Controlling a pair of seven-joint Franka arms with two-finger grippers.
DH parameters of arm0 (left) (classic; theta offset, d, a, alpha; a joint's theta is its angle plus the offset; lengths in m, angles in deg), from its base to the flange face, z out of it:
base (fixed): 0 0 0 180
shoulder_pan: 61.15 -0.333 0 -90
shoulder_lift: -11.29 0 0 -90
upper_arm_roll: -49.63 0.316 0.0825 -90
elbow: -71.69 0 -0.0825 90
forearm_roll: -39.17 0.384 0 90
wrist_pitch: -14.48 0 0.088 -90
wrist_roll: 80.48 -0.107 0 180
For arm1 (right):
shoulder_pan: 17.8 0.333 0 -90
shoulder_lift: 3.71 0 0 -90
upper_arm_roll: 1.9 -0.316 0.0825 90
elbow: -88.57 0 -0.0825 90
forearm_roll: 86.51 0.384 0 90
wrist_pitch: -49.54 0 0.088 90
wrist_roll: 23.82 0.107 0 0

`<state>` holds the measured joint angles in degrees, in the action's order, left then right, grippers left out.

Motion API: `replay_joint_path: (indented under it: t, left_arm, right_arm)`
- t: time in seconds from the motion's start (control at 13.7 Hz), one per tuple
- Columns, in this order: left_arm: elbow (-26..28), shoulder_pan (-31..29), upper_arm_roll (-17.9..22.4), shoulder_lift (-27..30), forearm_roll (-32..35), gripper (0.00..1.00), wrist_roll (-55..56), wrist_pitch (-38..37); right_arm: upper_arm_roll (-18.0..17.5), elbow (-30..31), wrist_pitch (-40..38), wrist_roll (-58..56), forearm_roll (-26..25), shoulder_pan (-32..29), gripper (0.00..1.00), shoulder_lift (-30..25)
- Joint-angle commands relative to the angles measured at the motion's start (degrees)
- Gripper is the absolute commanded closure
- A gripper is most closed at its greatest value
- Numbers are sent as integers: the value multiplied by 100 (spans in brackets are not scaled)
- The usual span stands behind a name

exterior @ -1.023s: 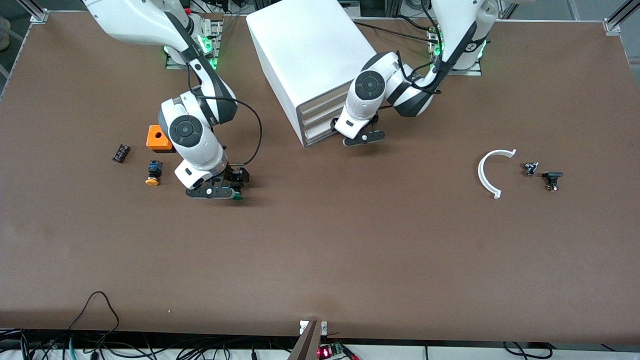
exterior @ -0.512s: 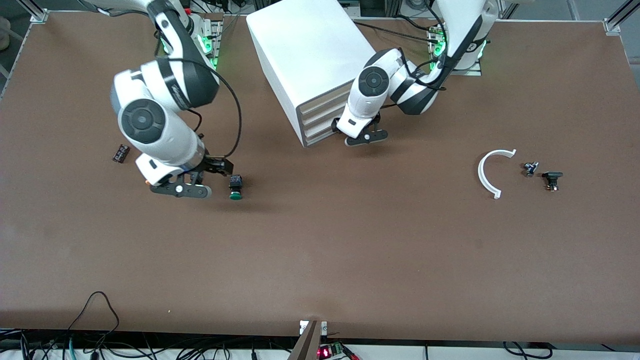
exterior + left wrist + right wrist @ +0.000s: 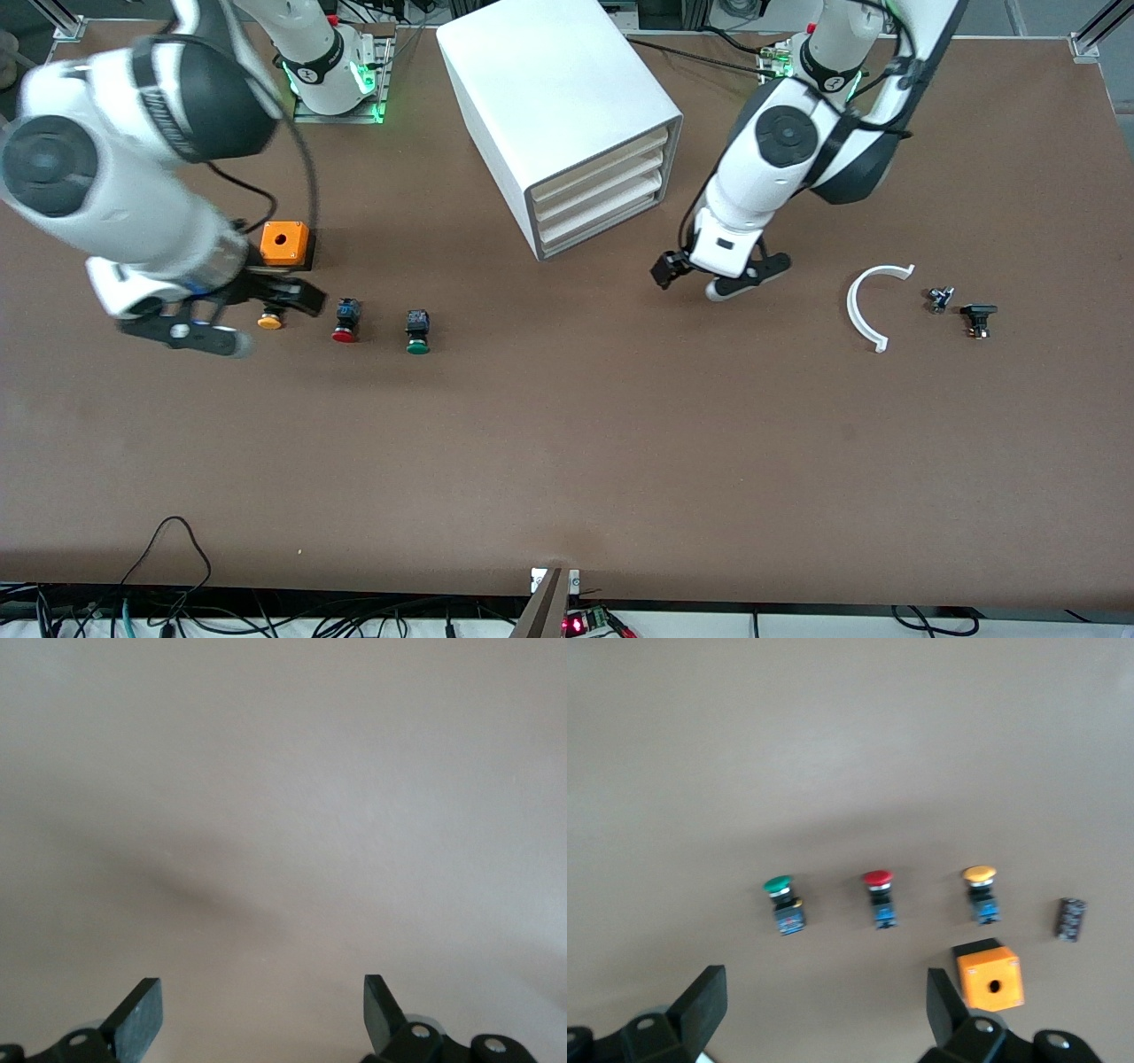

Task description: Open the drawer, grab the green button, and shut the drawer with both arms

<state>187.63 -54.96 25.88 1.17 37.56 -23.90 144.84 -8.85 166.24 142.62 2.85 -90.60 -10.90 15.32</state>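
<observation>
Both arms have pulled back: right gripper (image 3: 226, 321) lifted off toward its end of the table, left gripper (image 3: 709, 277) swung away from the cabinet (image 3: 549, 97). Fingers spread wide and empty on both. Green button (image 3: 417, 330) sits on the table beside the red button (image 3: 345, 320), bottom drawer (image 3: 602, 218) pushed shut, so looks basically done.

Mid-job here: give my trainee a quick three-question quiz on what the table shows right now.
1. True or false: the green button lies on the table, outside the cabinet.
2. Which button lies between the green and yellow ones? A) red B) blue C) white
3. Fill in: the left gripper and the right gripper are both ____.

Key: 1 true; 2 A, the red button; 3 open, holding nothing.
</observation>
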Motion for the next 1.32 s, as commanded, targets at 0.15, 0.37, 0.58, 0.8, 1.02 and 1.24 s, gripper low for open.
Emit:
replay_joint_path:
  t: [0.15,0.37,0.58,0.8,1.02,1.24]
  left_arm:
    - [-1238,-258,711,344,-120,0,-1855,-1924]
    - [-1853,-285,1397,466,-393,0,-3089,-2882]
    - [-2320,-363,1855,625,-297,0,-4029,-3770]
    - [-2689,-408,2137,651,-279,0,-4445,-3922]
    - [-2875,-425,2331,721,-174,0,-4454,-4159]
    - [-2875,-425,2366,766,-112,0,-4472,-4230]
  right_arm:
    - [229,432,-492,-478,92,-461,0,-935]
    - [623,450,-924,-1047,118,-479,0,-1173]
    - [1151,608,-634,-2374,127,-479,0,-1349]
    - [1240,941,-766,-2421,136,-487,0,-1884]
    - [1179,1600,-739,-2421,127,-479,0,-2456]
    - [1196,1813,-827,-2316,136,-479,0,-2676]
